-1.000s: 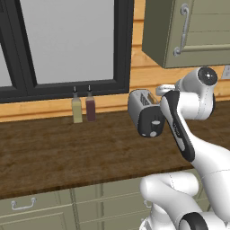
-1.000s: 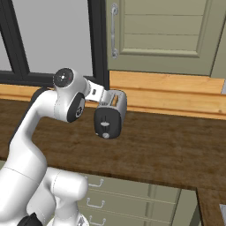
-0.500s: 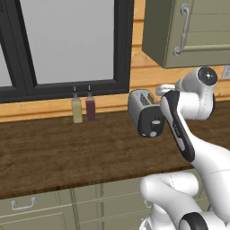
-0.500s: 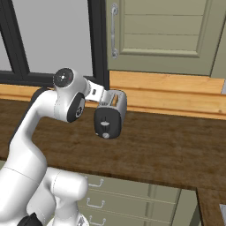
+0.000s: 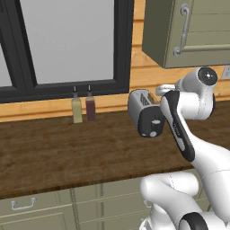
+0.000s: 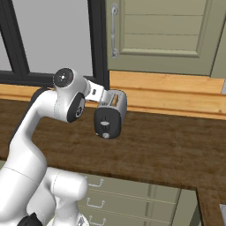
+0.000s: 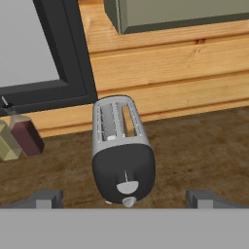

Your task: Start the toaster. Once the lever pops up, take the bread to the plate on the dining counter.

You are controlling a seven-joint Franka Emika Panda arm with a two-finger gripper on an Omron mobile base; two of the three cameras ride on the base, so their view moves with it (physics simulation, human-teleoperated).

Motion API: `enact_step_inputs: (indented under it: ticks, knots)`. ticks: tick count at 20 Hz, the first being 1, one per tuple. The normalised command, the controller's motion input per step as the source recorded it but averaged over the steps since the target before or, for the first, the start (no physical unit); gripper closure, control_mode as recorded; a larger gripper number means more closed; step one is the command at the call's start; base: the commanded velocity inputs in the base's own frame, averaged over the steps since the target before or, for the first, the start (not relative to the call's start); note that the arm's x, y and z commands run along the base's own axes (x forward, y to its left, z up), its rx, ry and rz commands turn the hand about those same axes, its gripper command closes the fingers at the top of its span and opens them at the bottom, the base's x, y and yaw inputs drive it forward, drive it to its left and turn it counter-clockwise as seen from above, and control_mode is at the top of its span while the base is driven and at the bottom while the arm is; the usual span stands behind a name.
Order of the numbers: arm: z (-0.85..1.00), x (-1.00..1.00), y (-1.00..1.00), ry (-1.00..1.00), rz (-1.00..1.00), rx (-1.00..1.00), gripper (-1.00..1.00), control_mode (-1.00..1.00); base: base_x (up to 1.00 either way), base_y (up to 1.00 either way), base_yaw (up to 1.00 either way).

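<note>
Starting the toaster [image 7: 123,151] is the step in hand. It is seen upright on the worktop [image 7: 204,146], centred between the fully parted jaws of the gripper [image 7: 124,198]. Its lever [image 7: 127,186], at 6 o'clock on the dark end panel, must be pressed down next.

We can make out bread inside the toaster [image 7: 122,151] from the hand view. The arm covers the toaster's far side in the left base view. The yellow bottle is clipped by the hand view's left edge.
</note>
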Motion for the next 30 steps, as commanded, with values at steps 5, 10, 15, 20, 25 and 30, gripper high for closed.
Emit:
enact_step_inputs:
  ticks: [5,10,15,20,25,30]
  knots:
    - [0.00,0.00,0.00,0.00,0.00,0.00,-1.00,-1.00,0.00,0.00,0.00]
    - [0.00,0.00,0.00,0.00,0.00,0.00,-1.00,-1.00,0.00,0.00,0.00]
    - [0.00,-0.02,-0.01,0.00,0.00,0.00,-1.00,-1.00,0.00,0.00,0.00]
    - [-0.03,-0.01,-0.17,0.00,0.00,0.00,-1.00,-1.00,0.00,0.00,0.00]
    - [-0.25,-0.02,-0.26,0.00,0.00,0.10,-1.00,-1.00,0.00,0.00,0.00]
    - [-0.28,0.00,-0.17,0.00,0.00,0.07,-1.00,-1.00,0.00,0.00,0.00]
